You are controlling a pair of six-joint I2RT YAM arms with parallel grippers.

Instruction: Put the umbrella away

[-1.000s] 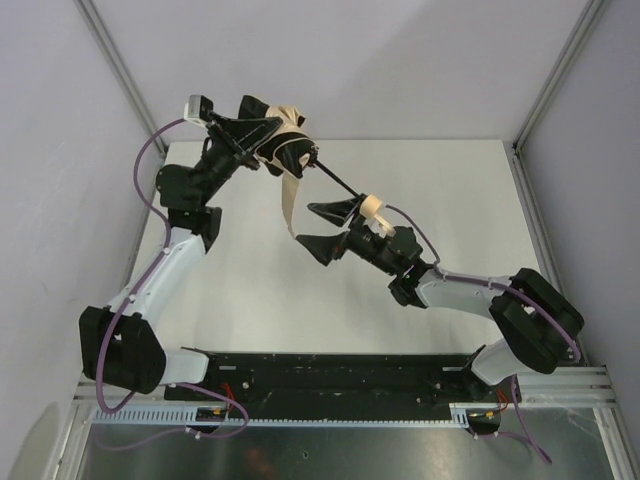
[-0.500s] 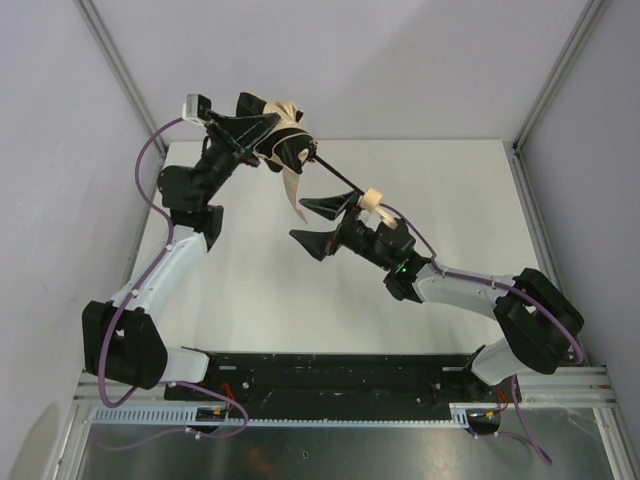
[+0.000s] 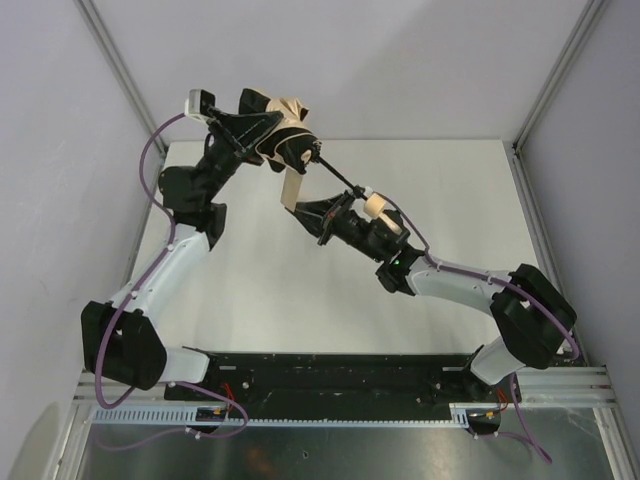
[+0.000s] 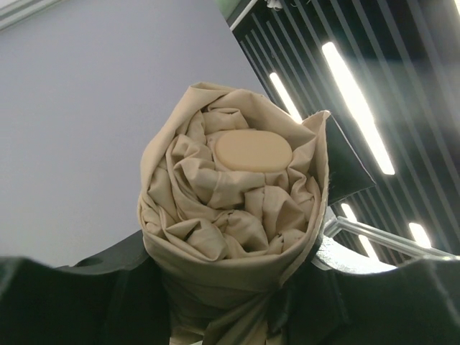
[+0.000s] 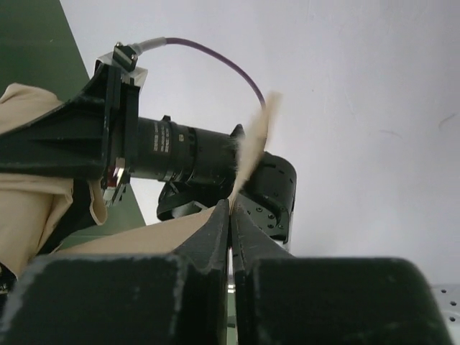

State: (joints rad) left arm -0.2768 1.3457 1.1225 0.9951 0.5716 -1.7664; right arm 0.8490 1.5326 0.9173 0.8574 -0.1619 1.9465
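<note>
The umbrella is held up above the table, its tan canopy (image 3: 285, 125) bunched in my left gripper (image 3: 262, 132), which is shut on it. In the left wrist view the folded canopy (image 4: 230, 215) fills the space between the black fingers, its round tan cap (image 4: 253, 151) facing the camera. A thin black shaft (image 3: 338, 176) runs down-right to the pale handle (image 3: 376, 207). A tan closure strap (image 3: 292, 189) hangs from the canopy. My right gripper (image 3: 309, 213) is shut on that strap (image 5: 248, 154), whose fuzzy end sticks up above the jaws.
The white table (image 3: 460, 200) is enclosed by grey walls and metal corner posts (image 3: 555, 85). A black rail (image 3: 330, 372) runs along the near edge between the arm bases. The left arm's wrist (image 5: 172, 152) fills the left of the right wrist view.
My right gripper went from wide open to shut, moving left and up onto the hanging strap. The strap now runs straight to its jaws. The left gripper keeps its hold.
</note>
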